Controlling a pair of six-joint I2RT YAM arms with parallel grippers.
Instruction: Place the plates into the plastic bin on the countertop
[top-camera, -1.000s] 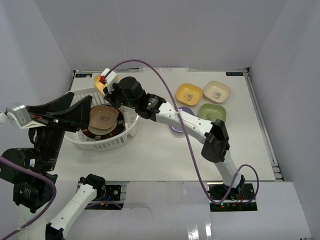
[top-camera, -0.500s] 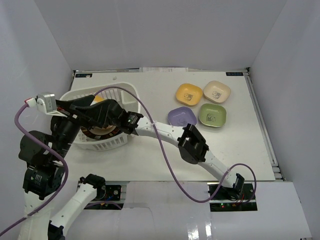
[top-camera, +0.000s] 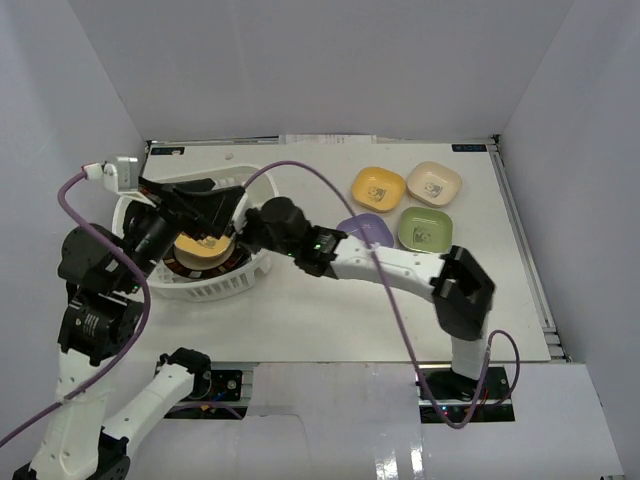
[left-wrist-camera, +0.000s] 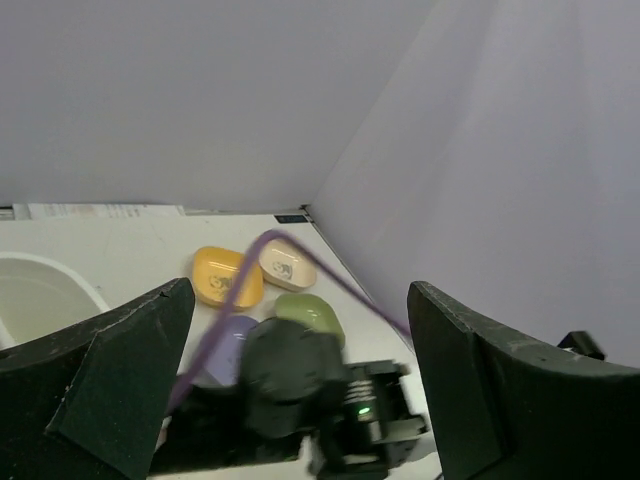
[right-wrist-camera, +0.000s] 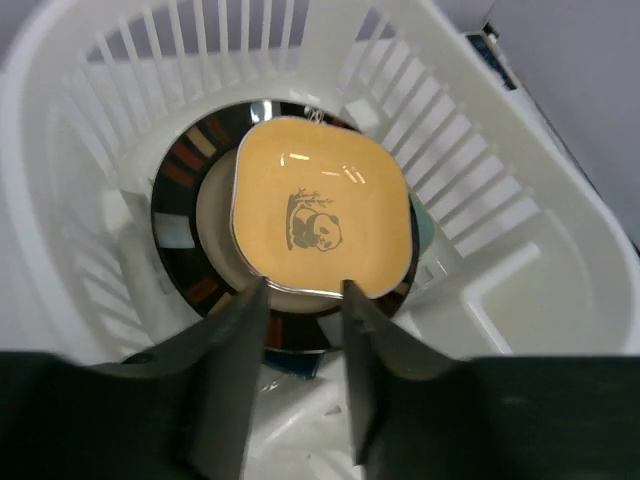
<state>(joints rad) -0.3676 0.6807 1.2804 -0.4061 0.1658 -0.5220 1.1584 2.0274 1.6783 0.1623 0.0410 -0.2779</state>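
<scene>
While hanging over orange rounded-square plate in white slotted plastic bin: right gripper parted.
Left gripper wide apart, empty.

From my feed I see 3 plain, pale walls boxing in the countertop: a far wall, a left wall and a right wall. The countertop is flat and white, evenly lit, with only soft shadows. A metal rail runs along its right edge, and a glossy white panel covers the near edge.
</scene>
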